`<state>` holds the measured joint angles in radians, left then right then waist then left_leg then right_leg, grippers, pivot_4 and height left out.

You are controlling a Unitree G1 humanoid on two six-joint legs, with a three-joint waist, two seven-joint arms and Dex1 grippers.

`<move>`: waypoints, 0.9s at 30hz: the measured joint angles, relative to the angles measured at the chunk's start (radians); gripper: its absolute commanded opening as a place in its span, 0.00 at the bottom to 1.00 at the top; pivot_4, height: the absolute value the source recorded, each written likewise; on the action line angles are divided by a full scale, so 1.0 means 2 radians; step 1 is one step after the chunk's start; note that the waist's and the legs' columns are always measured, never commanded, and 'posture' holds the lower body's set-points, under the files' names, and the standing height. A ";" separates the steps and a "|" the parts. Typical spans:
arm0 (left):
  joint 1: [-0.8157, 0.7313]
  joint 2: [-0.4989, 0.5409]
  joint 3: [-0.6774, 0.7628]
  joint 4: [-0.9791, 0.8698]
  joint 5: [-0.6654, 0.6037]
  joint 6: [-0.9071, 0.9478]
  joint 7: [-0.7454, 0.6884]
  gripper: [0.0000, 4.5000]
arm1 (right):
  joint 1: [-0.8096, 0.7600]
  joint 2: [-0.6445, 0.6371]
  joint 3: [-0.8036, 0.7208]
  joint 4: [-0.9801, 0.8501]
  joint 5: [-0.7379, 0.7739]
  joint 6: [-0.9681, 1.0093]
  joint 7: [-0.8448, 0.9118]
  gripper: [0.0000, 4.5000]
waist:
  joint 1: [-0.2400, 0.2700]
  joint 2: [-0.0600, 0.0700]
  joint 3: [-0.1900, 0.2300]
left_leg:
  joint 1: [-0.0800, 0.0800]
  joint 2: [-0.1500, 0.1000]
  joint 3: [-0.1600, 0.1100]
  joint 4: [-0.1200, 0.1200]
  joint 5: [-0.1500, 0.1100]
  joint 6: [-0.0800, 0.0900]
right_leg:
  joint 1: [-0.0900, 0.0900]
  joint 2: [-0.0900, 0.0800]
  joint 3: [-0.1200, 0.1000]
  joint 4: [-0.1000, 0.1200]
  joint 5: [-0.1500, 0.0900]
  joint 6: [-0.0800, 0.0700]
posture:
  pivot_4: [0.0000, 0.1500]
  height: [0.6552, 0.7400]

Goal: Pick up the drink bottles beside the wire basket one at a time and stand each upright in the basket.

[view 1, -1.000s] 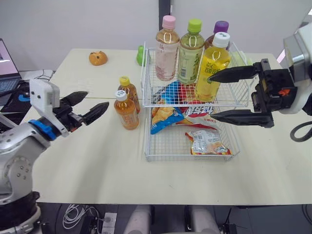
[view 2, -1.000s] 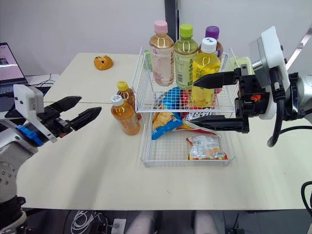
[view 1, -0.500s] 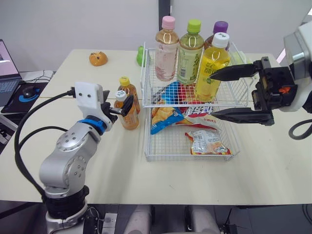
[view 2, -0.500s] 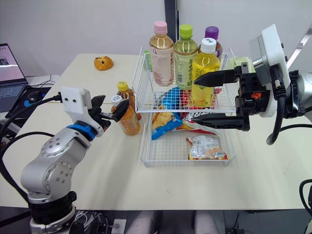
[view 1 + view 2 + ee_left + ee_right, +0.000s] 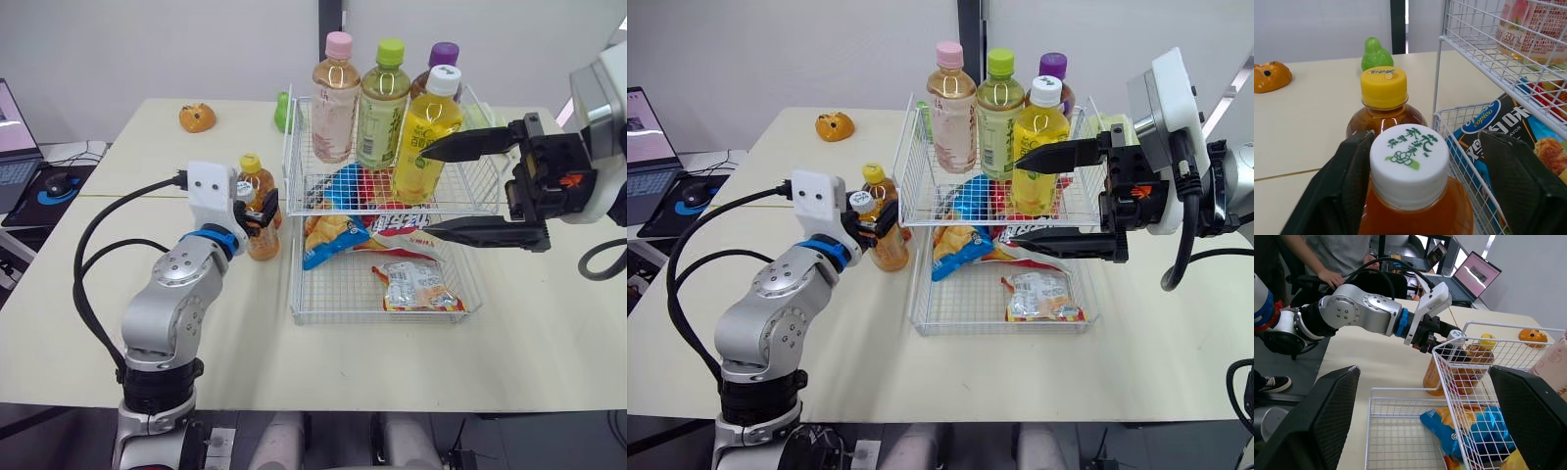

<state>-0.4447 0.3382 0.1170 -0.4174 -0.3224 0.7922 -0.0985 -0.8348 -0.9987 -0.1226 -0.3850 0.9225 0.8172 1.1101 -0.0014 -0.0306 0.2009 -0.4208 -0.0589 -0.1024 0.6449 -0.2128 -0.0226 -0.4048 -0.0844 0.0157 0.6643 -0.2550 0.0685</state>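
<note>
Left wrist view, nearest first: the left gripper [image 5: 257, 209] has its two black fingers [image 5: 1347, 191] on either side of a white-capped amber tea bottle [image 5: 1409, 159], at neck height. One finger looks to touch the bottle and the other stands apart from it, so the jaws are part open, not clamped. Just behind stands a second tea bottle with a yellow cap [image 5: 1384, 88], touching or nearly touching the first. Both bottles are upright on the table [image 5: 343, 362], just beside the left wall of the wire basket [image 5: 387, 315]. Snack packets [image 5: 333, 235] lie in the basket's low front part, and four larger bottles [image 5: 382, 108] stand on its raised rear shelf. The right gripper [image 5: 427, 191] hangs spread wide over the basket's right side, holding nothing. The step in hand appears to be grasping the white-capped bottle. The next move calls for closing on its neck and lifting straight up clear of the yellow-capped neighbour.
</note>
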 measured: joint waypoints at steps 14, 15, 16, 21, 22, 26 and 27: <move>0.023 0.041 0.047 -0.049 -0.027 0.031 -0.036 0.30 | 0.009 -0.012 -0.009 0.006 -0.009 -0.001 0.000 1.00 | -0.001 0.000 0.000 | -0.001 0.000 0.000 0.000 0.000 0.000 | -0.001 0.000 0.000 0.000 0.000 0.000 | 1.00 1.00; 0.017 0.057 0.072 -0.055 -0.046 0.047 -0.046 0.30 | 0.015 -0.017 -0.014 0.009 -0.013 -0.002 0.000 1.00 | -0.001 0.000 0.000 | -0.001 0.000 -0.001 0.000 0.000 0.000 | -0.001 0.000 0.000 0.000 0.000 0.000 | 1.00 1.00; 0.007 0.071 0.092 -0.056 -0.062 0.061 -0.053 0.30 | 0.017 -0.020 -0.017 0.010 -0.015 -0.002 0.000 1.00 | -0.001 0.000 0.000 | -0.001 0.000 -0.001 0.000 0.000 0.000 | -0.001 0.000 -0.001 0.000 0.000 0.000 | 1.00 1.00; -0.129 0.196 0.189 -0.003 -0.183 0.159 -0.124 0.30 | 0.026 -0.036 -0.036 0.016 -0.020 -0.004 0.002 1.00 | 0.000 -0.001 0.001 | -0.002 0.000 -0.001 0.000 0.000 0.000 | 0.000 0.001 -0.002 -0.001 0.000 0.000 | 1.00 1.00; -0.161 0.217 0.196 0.015 -0.196 0.168 -0.135 0.30 | 0.030 -0.037 -0.040 0.017 -0.019 -0.004 0.002 1.00 | 0.000 -0.001 0.001 | -0.002 0.000 -0.001 0.000 0.000 0.000 | 0.000 0.001 -0.002 -0.001 0.000 0.000 | 1.00 1.00; -0.358 0.271 0.166 0.182 -0.241 0.217 -0.198 0.30 | 0.044 -0.045 -0.053 0.018 -0.019 -0.003 0.000 1.00 | 0.001 -0.003 0.002 | -0.004 0.000 -0.003 0.001 0.000 -0.001 | -0.001 0.002 -0.004 -0.001 0.000 0.000 | 1.00 1.00; -0.410 0.278 0.154 0.209 -0.250 0.222 -0.217 0.30 | 0.046 -0.047 -0.056 0.017 -0.019 -0.003 0.000 1.00 | 0.000 -0.004 0.002 | -0.004 0.000 -0.002 0.001 0.000 -0.001 | -0.001 0.002 -0.004 -0.002 0.000 0.000 | 1.00 1.00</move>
<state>-1.2637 0.8937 0.4249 0.0012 -0.8226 1.2358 -0.5317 -0.7430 -1.0928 -0.2355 -0.3505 0.8836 0.8109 1.1093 -0.0009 -0.0377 0.2048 -0.4289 -0.0586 -0.1070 0.6465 -0.2120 -0.0238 -0.4064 -0.0805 0.0073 0.6610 -0.2546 0.0692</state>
